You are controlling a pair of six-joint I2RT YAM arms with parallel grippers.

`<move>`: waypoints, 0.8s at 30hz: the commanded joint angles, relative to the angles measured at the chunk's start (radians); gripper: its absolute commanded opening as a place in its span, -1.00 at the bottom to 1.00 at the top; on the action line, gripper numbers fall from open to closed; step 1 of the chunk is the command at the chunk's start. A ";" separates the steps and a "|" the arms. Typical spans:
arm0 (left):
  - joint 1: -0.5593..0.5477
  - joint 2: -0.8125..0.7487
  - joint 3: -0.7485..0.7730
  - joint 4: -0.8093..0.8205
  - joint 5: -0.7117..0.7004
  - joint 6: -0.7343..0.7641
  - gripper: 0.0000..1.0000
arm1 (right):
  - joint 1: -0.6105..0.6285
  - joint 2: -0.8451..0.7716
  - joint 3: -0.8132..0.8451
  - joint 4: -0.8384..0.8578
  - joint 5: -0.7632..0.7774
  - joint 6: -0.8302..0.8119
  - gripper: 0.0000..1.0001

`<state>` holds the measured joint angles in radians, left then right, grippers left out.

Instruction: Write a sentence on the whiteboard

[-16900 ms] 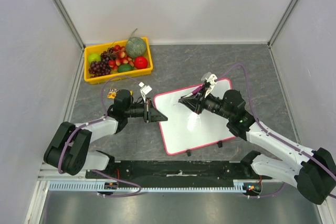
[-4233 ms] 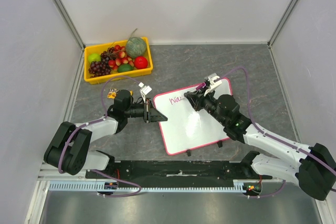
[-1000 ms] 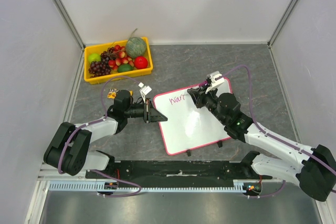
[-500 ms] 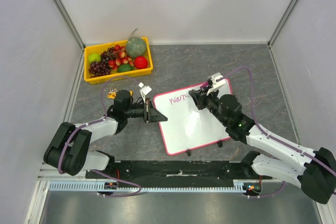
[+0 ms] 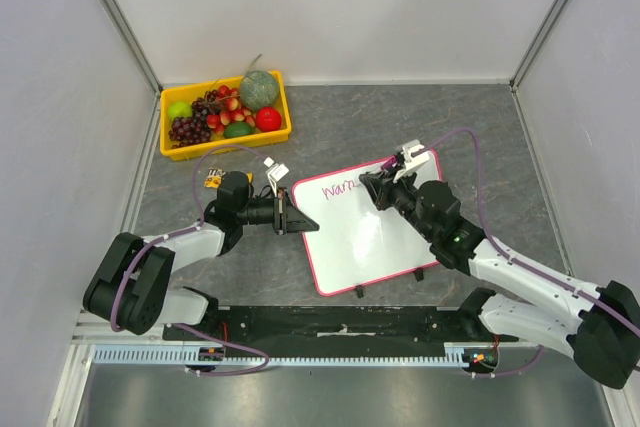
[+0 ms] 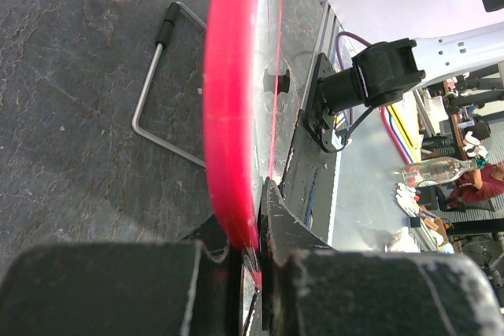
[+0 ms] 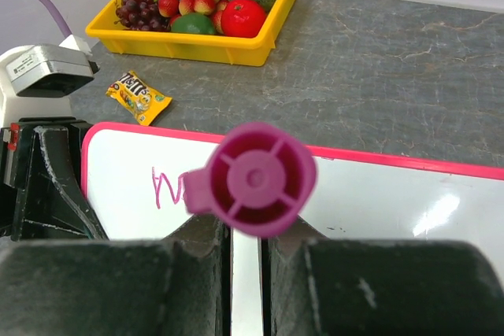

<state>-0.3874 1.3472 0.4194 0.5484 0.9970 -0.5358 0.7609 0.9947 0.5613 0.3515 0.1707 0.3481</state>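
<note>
The whiteboard (image 5: 352,247), white with a pink-red rim, lies tilted on the grey table. Magenta letters reading "warm" (image 5: 338,188) stand near its far left corner. My left gripper (image 5: 290,219) is shut on the board's left rim (image 6: 228,116). My right gripper (image 5: 375,190) is shut on a magenta marker (image 7: 256,179), held upright with its tip on the board just right of the letters (image 7: 165,186). The marker's butt end hides the last strokes in the right wrist view.
A yellow fruit tray (image 5: 225,150) stands at the far left, also in the right wrist view (image 7: 197,49). A candy packet (image 5: 213,180) lies between the tray and my left arm. A wire stand (image 6: 150,92) folds out under the board. Walls close in three sides.
The writing has grown from a blank board to "warm". Over the last second my right gripper moved slightly right with the marker. The left gripper has not moved.
</note>
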 commanded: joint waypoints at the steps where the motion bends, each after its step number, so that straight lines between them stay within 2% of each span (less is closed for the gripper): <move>1: -0.011 0.001 -0.030 -0.033 -0.054 0.204 -0.96 | -0.008 0.025 0.048 -0.029 0.072 -0.020 -1.00; 11: -0.011 0.001 -0.030 -0.034 -0.054 0.204 -0.96 | -0.015 0.042 0.086 -0.054 0.082 -0.043 -1.00; 24: -0.013 0.003 -0.030 -0.033 -0.052 0.204 -0.96 | -0.018 -0.005 0.012 -0.094 0.052 -0.017 -1.00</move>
<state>-0.3878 1.3472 0.4194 0.5495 0.9977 -0.5358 0.7521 1.0016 0.6048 0.3046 0.2081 0.3397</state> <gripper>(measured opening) 0.096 0.176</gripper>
